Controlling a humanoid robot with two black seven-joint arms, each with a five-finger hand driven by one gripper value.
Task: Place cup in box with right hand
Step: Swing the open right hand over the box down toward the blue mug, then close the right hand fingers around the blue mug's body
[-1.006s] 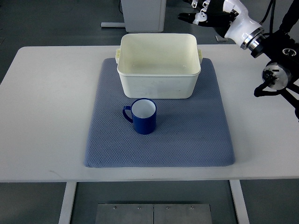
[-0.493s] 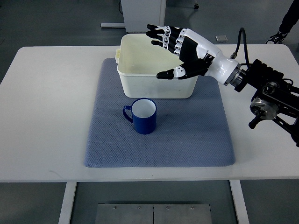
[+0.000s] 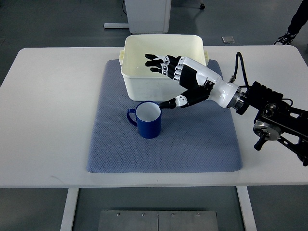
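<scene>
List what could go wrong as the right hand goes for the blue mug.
1. The right hand hangs open over the white box, its thumb near the blue mug's rim. A low pass could likely knock the upright mug over.
2. The mug stands close to the box's front wall, so fingers closing behind it may bump the box.
3. The mug and box sit on a blue mat, which a push could shift.

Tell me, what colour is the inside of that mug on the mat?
White inside, dark blue outside: the handled ceramic-looking mug shows it plainly in the top view.
</scene>
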